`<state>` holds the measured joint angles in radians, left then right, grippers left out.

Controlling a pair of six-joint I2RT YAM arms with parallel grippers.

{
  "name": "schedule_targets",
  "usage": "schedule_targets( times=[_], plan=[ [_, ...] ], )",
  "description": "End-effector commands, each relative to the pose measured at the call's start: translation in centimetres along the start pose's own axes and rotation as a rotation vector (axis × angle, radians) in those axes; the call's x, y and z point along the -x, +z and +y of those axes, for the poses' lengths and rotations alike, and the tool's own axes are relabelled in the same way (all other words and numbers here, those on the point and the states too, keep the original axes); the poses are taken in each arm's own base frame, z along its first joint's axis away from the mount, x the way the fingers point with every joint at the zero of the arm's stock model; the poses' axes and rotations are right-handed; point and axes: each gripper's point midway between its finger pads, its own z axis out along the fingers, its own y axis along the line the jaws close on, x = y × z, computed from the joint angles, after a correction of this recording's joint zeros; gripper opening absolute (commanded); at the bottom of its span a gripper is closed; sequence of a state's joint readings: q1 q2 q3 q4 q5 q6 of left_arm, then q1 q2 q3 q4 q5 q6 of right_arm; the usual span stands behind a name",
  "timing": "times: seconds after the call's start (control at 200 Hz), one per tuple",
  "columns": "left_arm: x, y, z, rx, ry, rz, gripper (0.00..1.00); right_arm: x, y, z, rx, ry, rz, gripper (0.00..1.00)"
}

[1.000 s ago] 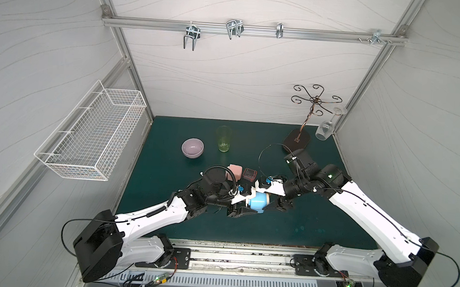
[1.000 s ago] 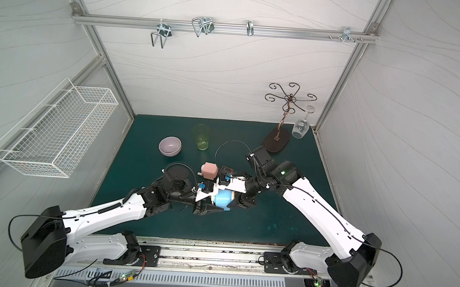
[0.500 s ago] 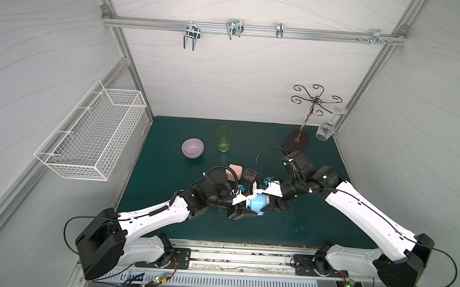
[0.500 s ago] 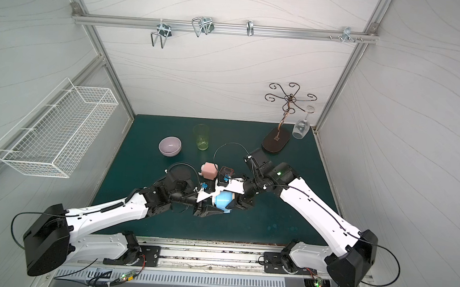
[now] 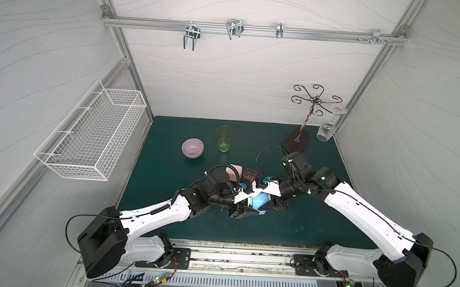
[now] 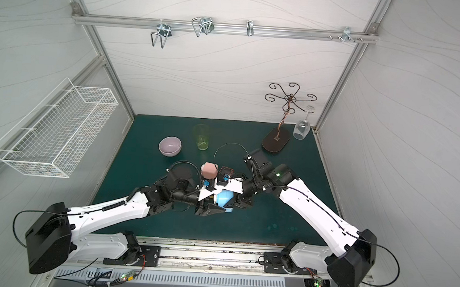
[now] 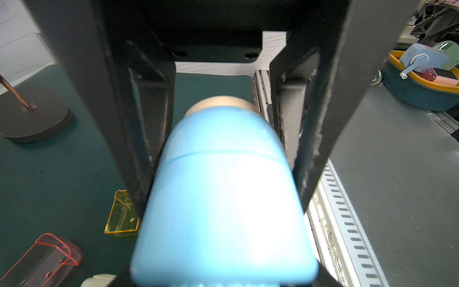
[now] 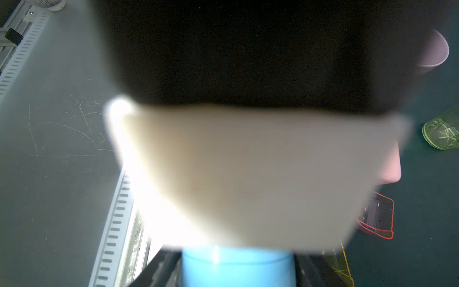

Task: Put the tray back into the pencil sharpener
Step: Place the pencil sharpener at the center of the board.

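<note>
Midway across the dark green surface (image 5: 151, 185), two white robot arms meet nose to nose over a blue pencil sharpener (image 5: 259, 201). The left pincer (image 5: 249, 208) is clamped on the sharpener's near end and holds it lengthwise, pointing toward the other arm. The right pincer (image 5: 270, 203) faces it from the far end. In the left wrist view its two dark fingers (image 7: 119, 149) run along both flanks of the blue body, tips against or just beside it. I cannot tell whether they are squeezing it or only straddling it.

A clear yellow tray (image 7: 121, 213) lies flat on the surface just beside the sharpener and outside it, partly hidden behind a dark finger. Both top views hide it under the arms. A clear red tray (image 7: 42, 258) lies near it but apart from it, also outside any sharpener. In both top views this red tray sits just beside a pink sharpener (image 5: 235, 169).

Farther back stand a lilac bowl (image 5: 192, 148) and a green glass (image 5: 223, 139). A scrolled metal stand (image 5: 297, 140) occupies the back right corner, with a wine glass (image 5: 325, 130) hanging upside down from it.
</note>
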<state>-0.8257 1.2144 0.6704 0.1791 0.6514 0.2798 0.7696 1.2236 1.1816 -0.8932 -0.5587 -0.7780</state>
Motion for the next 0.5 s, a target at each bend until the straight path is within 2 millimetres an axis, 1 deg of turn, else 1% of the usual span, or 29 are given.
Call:
schedule_targets(
  times=[0.0, 0.005, 0.02, 0.03, 0.035, 0.06, 0.07, 0.145, 0.2, 0.275, 0.345, 0.45, 0.495],
  plan=[
    [4.9, -1.2, 2.2, 0.129, 0.073, -0.141, 0.44, 0.3, -0.6, 1.3, 0.052, 0.029, -0.051, 0.14],
    [4.8, -1.2, 2.2, 0.131, 0.073, -0.139, 0.45, 0.3, -0.6, 1.3, 0.052, 0.032, -0.051, 0.13],
    [4.7, -1.3, 2.2, 0.135, 0.077, -0.139, 0.62, 0.2, -0.8, 1.3, 0.05, 0.039, -0.055, 0.12],
    [4.6, -1.4, 2.2, 0.141, 0.079, -0.138, 0.7, 0.2, -0.9, 1.3, 0.05, 0.042, -0.058, 0.11],
    [4.6, -1.4, 2.2, 0.143, 0.08, -0.138, 0.72, 0.2, -0.9, 1.2, 0.049, 0.045, -0.06, 0.11],
    [4.4, -1.6, 2.2, 0.153, 0.085, -0.136, 0.95, 0.0, -1.1, 1.1, 0.044, 0.061, -0.066, 0.09],
    [4.3, -1.7, 2.2, 0.155, 0.088, -0.136, 0.99, 0.0, -1.2, 1.0, 0.038, 0.065, -0.07, 0.09],
    [4.0, -2.4, 2.0, 0.178, 0.109, -0.136, 1.0, -0.6, -1.8, 0.7, 0.002, 0.094, -0.089, 0.07],
    [3.8, -3.0, 1.8, 0.195, 0.12, -0.138, 1.0, -1.4, -2.0, 0.4, -0.039, 0.112, -0.094, 0.06],
    [3.9, -4.1, 1.8, 0.228, 0.134, -0.146, 1.0, -2.7, -2.3, -0.7, -0.108, 0.146, -0.099, 0.05],
    [4.2, -5.2, 1.8, 0.274, 0.146, -0.157, 1.0, -4.3, -2.7, -2.7, -0.203, 0.199, -0.099, 0.05],
    [4.5, -6.8, 2.6, 0.372, 0.142, -0.169, 1.0, -7.3, -3.2, -6.6, -0.37, 0.262, -0.047, 0.06],
    [4.4, -7.4, 3.1, 0.416, 0.128, -0.174, 1.0, -8.8, -3.6, -8.8, -0.465, 0.287, -0.002, 0.07]
  ],
)
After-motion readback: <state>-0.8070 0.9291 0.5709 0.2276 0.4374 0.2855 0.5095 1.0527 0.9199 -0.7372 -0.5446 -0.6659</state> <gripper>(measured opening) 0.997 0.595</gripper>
